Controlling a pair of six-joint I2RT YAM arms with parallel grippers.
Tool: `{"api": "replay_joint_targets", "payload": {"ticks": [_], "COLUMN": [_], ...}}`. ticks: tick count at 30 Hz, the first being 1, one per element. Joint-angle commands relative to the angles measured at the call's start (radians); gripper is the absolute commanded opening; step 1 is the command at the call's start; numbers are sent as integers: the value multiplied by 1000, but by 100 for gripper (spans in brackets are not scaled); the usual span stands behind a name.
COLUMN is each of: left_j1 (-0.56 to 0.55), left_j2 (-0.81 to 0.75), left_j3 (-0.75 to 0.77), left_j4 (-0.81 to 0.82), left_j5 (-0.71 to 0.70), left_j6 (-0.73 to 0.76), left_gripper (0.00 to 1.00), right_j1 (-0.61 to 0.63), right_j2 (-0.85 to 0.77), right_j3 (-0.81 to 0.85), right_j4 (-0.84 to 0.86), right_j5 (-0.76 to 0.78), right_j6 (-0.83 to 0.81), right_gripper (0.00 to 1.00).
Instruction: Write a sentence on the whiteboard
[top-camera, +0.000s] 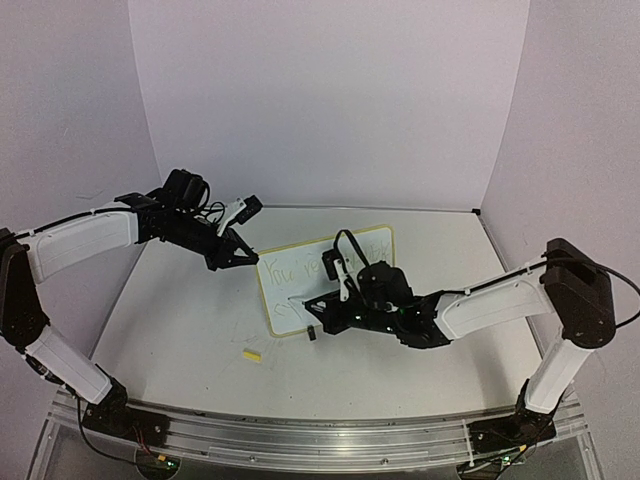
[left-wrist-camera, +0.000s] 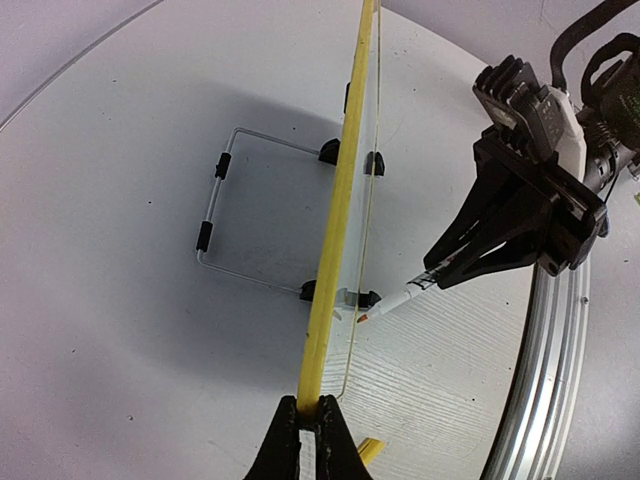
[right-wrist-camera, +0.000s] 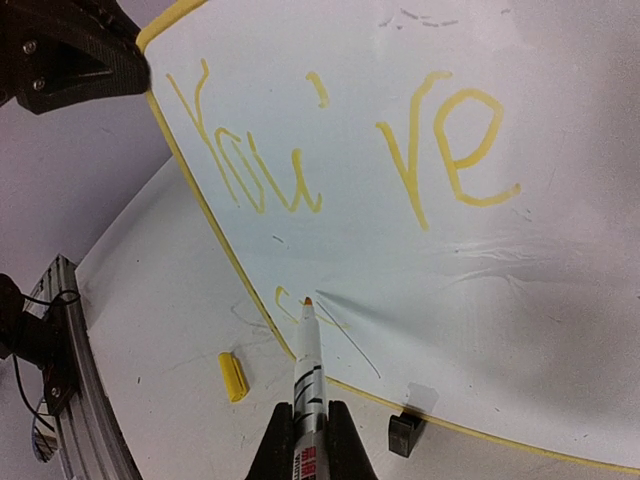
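Handwriting (right-wrist-camera: 404, 172) in yellow reading "You're" crosses the small white, yellow-rimmed whiteboard (top-camera: 372, 248), propped on the white tabletop (top-camera: 180, 310). The left end effector (left-wrist-camera: 310, 405) pinches its left edge. The right end effector (right-wrist-camera: 308, 420) grips a white-barrelled marker (right-wrist-camera: 308, 360) — tip against the board's lower left — near a small yellow cap (right-wrist-camera: 232, 376).

A robotics lab: plain walls (top-camera: 330, 100), white table (top-camera: 180, 320), aluminium rail (top-camera: 300, 425).

The whiteboard (left-wrist-camera: 338, 215), seen edge-on, is pinched at its rim by the left hand (left-wrist-camera: 310, 440); a marker (left-wrist-camera: 395, 300) is held to its face by the right hand (left-wrist-camera: 440, 276).
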Motion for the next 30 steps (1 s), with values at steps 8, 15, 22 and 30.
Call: {"api": "replay_joint_targets", "payload": {"ticks": [8, 15, 22, 30], "left_j1": [-10, -11, -10, -10], "left_j2": [-1, -1, 0, -1], "left_j3": [3, 3, 3, 4], "left_j4": [-23, -24, -25, -25], "left_j5": [-19, -21, -21, -22], "left_j6": [42, 43, 42, 42], "left_gripper": [0, 0, 0, 0], "right_j1": [-5, -4, -3, -3], "right_j2": [38, 44, 73, 51], "right_j3": [67, 16, -11, -27], "right_j4": [-5, -10, -9, -9], "right_j5": [53, 51, 29, 70], "right_j6": [-11, 27, 58, 60], "right_gripper": [0, 0, 0, 0]}}
